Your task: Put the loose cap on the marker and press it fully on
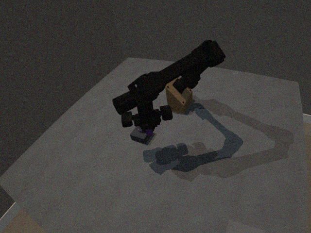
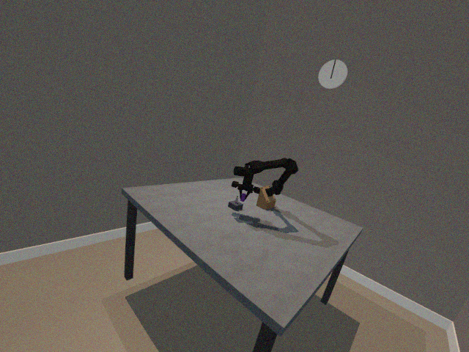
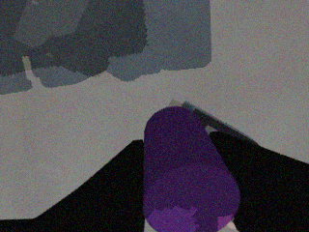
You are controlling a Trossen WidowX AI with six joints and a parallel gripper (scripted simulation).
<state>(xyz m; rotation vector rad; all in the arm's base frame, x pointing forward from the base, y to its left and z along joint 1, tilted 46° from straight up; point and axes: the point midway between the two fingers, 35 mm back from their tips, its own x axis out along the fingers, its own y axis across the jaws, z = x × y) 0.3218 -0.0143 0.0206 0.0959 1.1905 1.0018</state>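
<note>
the cap (image 3: 189, 177) is purple, a lighter violet at its near end low in the wrist view. the gripper (image 3: 187, 219) and arm (image 1: 173, 72) are black. the holder block (image 1: 142, 136) is dark grey, the marker (image 2: 237, 199) pale grey. the arm's base mount (image 1: 179, 99) is tan. the table (image 2: 242, 257) is plain grey with dark legs. the floor (image 2: 56, 303) is tan, the wall disc (image 2: 332, 73) pale grey with a dark line.
</note>
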